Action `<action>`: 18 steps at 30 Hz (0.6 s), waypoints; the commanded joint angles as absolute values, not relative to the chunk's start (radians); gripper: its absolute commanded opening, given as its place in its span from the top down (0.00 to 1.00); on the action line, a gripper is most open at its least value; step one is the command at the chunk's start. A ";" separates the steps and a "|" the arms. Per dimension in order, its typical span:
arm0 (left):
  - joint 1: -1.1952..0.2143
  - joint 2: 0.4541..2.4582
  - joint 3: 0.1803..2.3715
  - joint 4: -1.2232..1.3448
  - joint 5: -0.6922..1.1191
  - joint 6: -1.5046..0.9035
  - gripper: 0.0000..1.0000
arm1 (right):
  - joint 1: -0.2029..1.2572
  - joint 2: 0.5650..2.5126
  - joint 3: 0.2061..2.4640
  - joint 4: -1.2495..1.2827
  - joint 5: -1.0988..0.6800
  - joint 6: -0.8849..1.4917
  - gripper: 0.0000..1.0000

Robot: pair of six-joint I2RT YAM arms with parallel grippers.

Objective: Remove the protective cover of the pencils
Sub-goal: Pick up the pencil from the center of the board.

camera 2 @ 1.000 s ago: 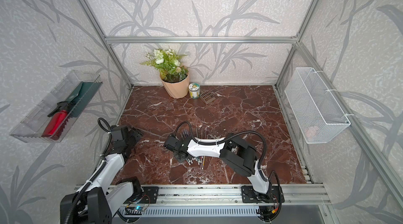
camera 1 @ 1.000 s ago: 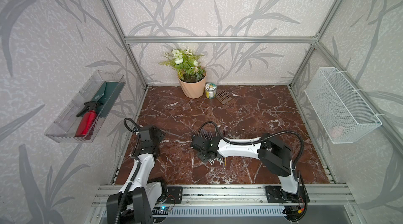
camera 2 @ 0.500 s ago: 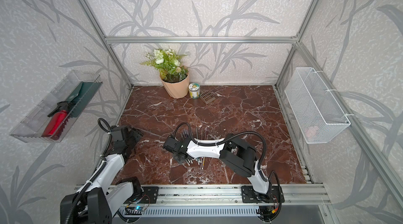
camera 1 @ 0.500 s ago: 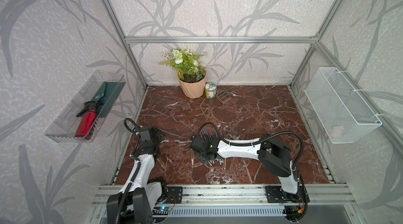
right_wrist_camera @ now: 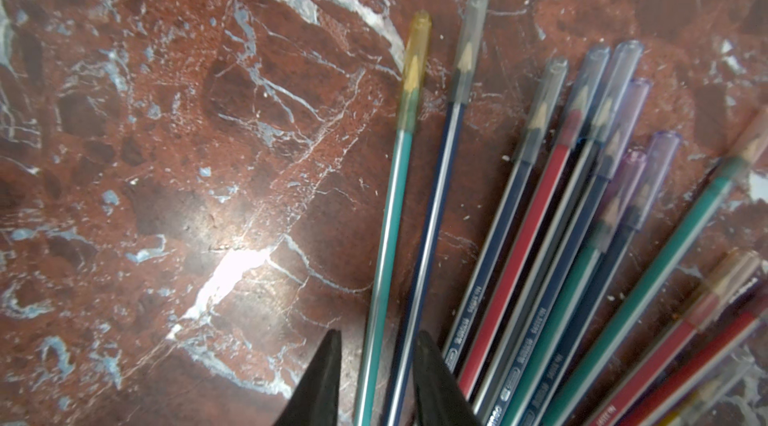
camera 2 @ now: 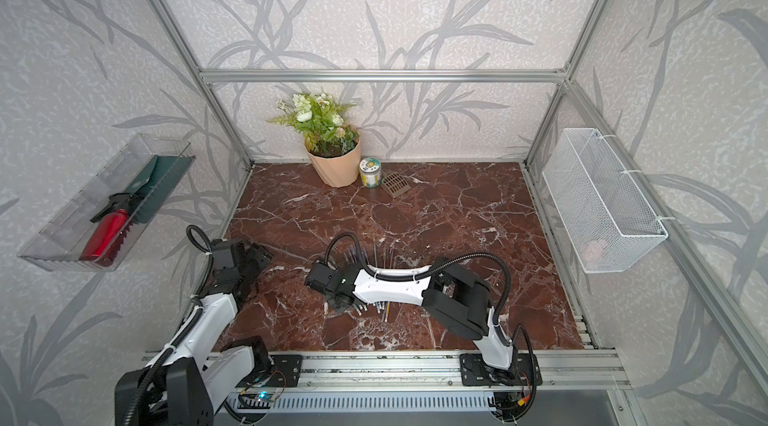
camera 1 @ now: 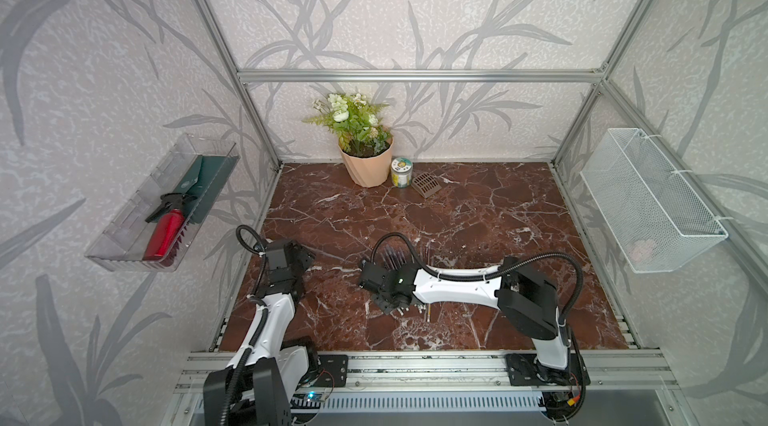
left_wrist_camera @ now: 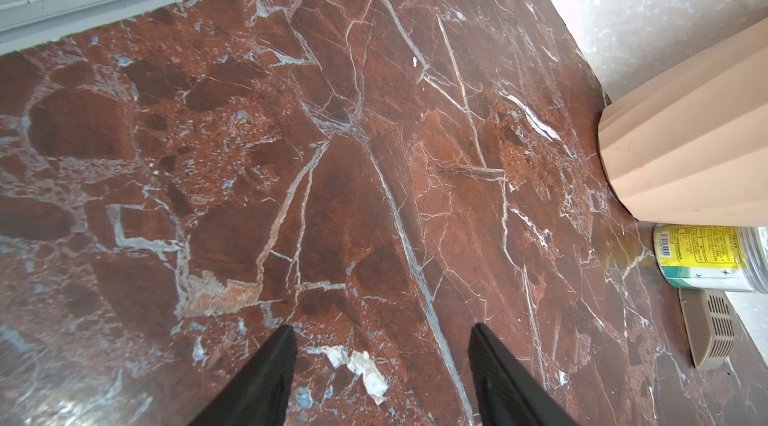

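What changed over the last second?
Little: the right gripper edged slightly to its left, low over the pencils. Its jaws are apart astride two of them, apparently gripping nothing. Unchanged: left gripper open and parked, caps on the tips, pot and jar in place.

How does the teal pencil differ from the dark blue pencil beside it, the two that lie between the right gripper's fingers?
The teal pencil wears a yellow cap; the dark blue pencil wears a grey clear cap. The dark blue pencil's cap reaches farther from the right gripper than the teal pencil's cap. Both lie capped on the marble table, side by side, passing between the fingers.
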State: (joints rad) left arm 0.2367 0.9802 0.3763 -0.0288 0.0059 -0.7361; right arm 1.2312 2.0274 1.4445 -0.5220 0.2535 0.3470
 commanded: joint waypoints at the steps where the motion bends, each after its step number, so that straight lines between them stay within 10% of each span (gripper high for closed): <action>1: 0.242 0.963 0.365 -0.022 0.003 -0.743 0.31 | 1.236 2.023 1.471 -0.549 0.266 0.351 0.70; 18: 0.241 0.957 0.363 -0.021 0.003 -0.744 0.30 | 1.224 2.119 1.509 -0.557 0.254 0.367 0.75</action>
